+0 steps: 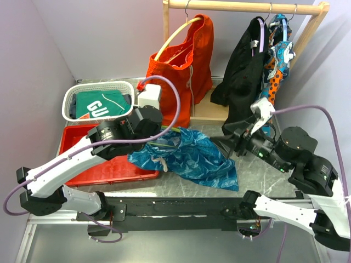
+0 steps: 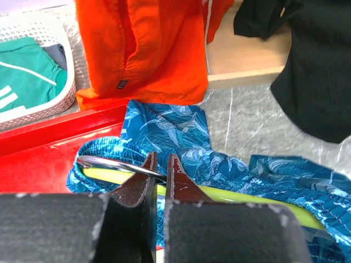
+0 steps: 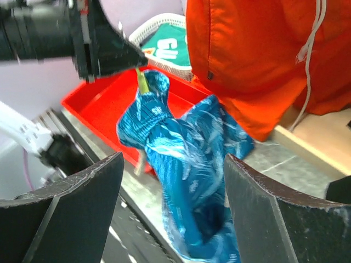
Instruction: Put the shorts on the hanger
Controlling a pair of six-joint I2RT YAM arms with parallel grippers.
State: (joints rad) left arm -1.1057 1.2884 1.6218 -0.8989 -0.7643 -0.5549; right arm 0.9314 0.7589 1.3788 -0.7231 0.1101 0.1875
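The blue-and-teal shorts [image 1: 189, 156] hang crumpled in the air between the arms, with a white drawstring end showing. The lime-green hanger [image 2: 247, 200] is threaded inside their waistband. My left gripper [image 2: 159, 160] is shut on the hanger's metal hook [image 2: 107, 163], by the red tray's right edge [image 1: 163, 133]. In the right wrist view the shorts [image 3: 184, 159] hang lifted at the waistband end, with a lime tip [image 3: 142, 82] poking out. My right gripper [image 3: 173, 164] is open and empty, just short of the shorts' right end [image 1: 226, 141].
A red tray [image 1: 109, 170] lies at the left, with a white basket [image 1: 74, 96] holding a green garment behind it. Orange shorts [image 1: 186, 55], a black garment [image 1: 247, 66] and a patterned garment [image 1: 279, 55] hang from the wooden rack [image 1: 241, 5].
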